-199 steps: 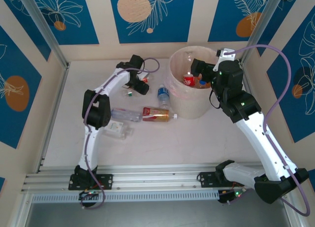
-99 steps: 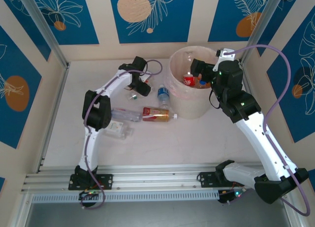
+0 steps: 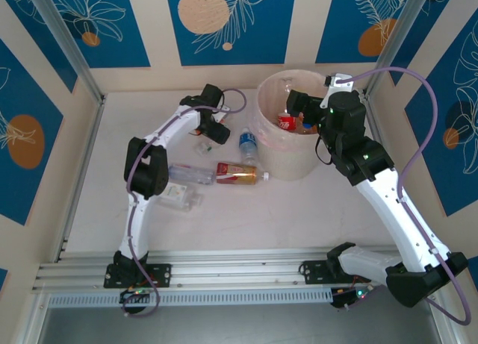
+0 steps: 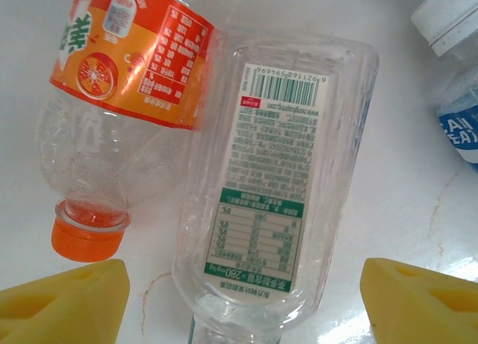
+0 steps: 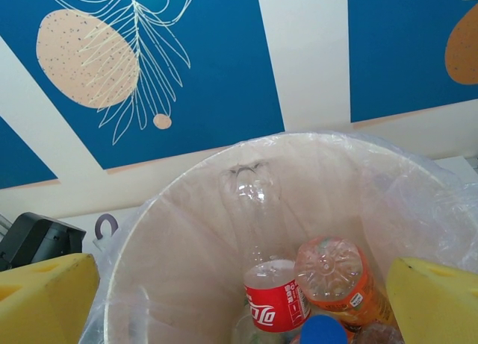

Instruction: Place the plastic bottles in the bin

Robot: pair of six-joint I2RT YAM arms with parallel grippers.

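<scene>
Left gripper (image 4: 240, 303): jaws spread wide, grasping nothing, yellow pads (image 4: 63, 303) low over the table (image 4: 403, 180).
- Between the jaws lies a flat clear bottle (image 4: 269, 187), white-and-green label up. Neither pad touches it, as far as shows.
- Just ahead of one pad is an orange-label bottle (image 4: 123, 83), its orange cap (image 4: 88, 232) pointing back toward the jaws and its side against the flat bottle.
- Well ahead of the other pad is a blue-label bottle (image 4: 455, 68) with a white cap.

Right gripper (image 5: 239, 303): jaws released, wide apart, empty, hanging over the bin (image 5: 172, 232).
- Below the jaws, inside the bag-lined bin, are a red-label bottle (image 5: 276, 303) and, just beside it, an orange-label bottle (image 5: 332, 273) base-up.
- There is also a blue cap (image 5: 325, 330) (whatever it belongs to is hidden).
- Ahead of the jaws, a clear bottle (image 5: 254, 202) leans on the far wall.

From above, behind the left jaws toward the arm bases, a brown-label bottle (image 3: 239, 173) and a clear one (image 3: 190, 174) lie end to end on the table.
</scene>
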